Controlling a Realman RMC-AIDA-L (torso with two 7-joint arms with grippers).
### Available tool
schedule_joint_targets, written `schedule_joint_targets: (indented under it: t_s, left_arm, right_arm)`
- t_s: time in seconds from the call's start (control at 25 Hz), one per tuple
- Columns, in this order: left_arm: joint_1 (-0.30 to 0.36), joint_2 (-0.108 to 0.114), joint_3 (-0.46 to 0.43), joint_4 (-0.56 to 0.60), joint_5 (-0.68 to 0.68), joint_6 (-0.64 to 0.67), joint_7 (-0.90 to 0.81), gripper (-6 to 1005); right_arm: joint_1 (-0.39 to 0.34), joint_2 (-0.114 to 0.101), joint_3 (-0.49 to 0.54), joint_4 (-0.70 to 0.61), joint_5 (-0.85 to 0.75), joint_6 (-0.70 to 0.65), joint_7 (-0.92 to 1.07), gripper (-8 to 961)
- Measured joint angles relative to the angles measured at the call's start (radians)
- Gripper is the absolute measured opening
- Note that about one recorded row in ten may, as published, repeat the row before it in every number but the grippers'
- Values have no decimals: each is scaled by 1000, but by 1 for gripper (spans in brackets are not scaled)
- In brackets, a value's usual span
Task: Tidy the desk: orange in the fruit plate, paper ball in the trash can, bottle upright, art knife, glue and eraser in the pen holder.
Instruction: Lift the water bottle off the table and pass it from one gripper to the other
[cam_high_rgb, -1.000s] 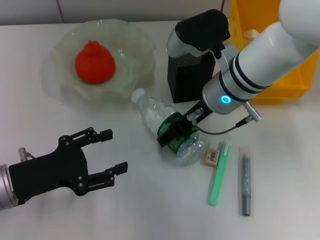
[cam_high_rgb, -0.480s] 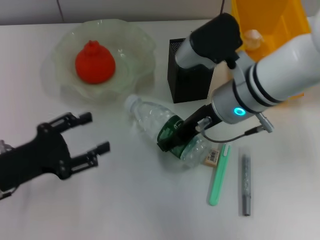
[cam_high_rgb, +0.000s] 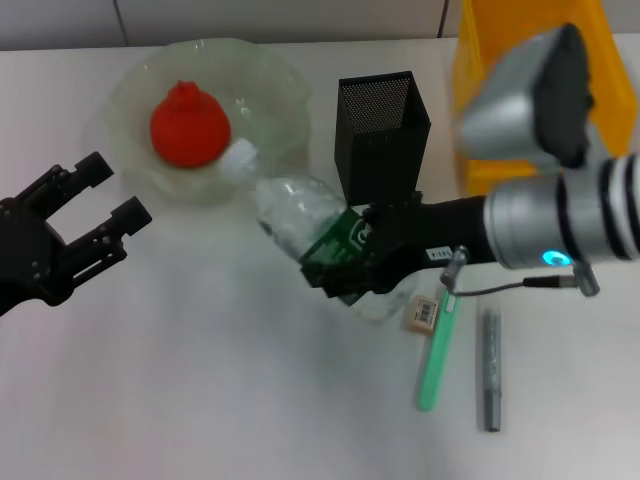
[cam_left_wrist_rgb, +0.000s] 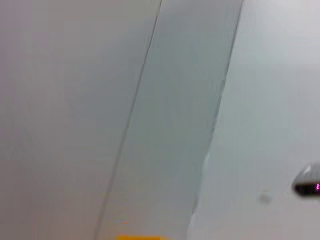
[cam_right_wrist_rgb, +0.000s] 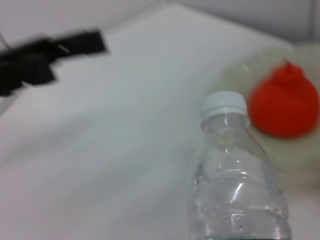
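Right end effector (cam_high_rgb: 345, 262) grips the bottle (cam_high_rgb: 300, 226) at its label, cap end tilted up toward the fruit plate (cam_high_rgb: 268, 75); left end effector (cam_high_rgb: 95, 215), fingers spread, is far.

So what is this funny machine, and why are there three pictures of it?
It is a robot with two arms, tidying a desk. The big picture comes from a camera on its head, looking down. The other two come from cameras on its wrists.

The right gripper is shut on the bottle, tipping its white cap up. The right wrist picture shows that bottle close up. The left gripper is open and empty, off to the side. Its wrist camera sees mostly blank grey surfaces.

The orange sits in the fruit plate. Behind stand the pen holder and the trash can. The eraser, a green tool and a grey pen-shaped thing lie on the desk.
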Motion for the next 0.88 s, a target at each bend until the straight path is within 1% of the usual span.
schedule_joint_targets:
  t_s: [0.04,0.08,0.12,0.24,0.36,0.44,0.48,0.52,0.64,0.72,0.84,0.88]
  left_arm:
    - [-6,0,-5,0,0,14,-16,660]
    - [-9,-1,-8,-1,0,23,-28,659]
    - [-13,-1,-14,-1,0,35,-41,658]
    - [-22,-1,-18,-2,-2,51,-59,654]
    - [-38,-1,-17,-3,-2,55,-88,650]
    - [-49,-2,-14,-4,-1,56,-101,648]
    - [-62,-2,-10,-4,4,59,-113,647]
    - [-73,-2,-6,-5,7,62,-127,646]
    - [-88,-3,3,-15,8,65,-138,642]
    - [-114,-5,19,-50,9,69,-140,640]
    - [-132,-5,40,-70,9,70,-139,636]
    - [-136,-5,46,-73,9,71,-140,635]
  right_arm:
    - [-26,0,15,12,73,3,-80,755]
    - [-68,0,39,44,217,2,-240,755]
    - [-68,0,39,44,217,2,-240,755]
    - [-113,-8,62,125,419,-12,-487,755]
    - [-118,-11,97,228,536,-70,-655,755]
    - [-111,-11,124,298,594,-120,-726,755]
    - [-100,-11,135,356,638,-158,-782,755]
    - [-87,-11,137,397,664,-184,-821,755]
    - [-80,-11,137,412,669,-194,-836,755]
    - [-54,-11,127,440,672,-208,-859,755]
    - [-36,-10,121,456,673,-210,-867,754]
    - [-19,-8,114,471,674,-210,-871,754]
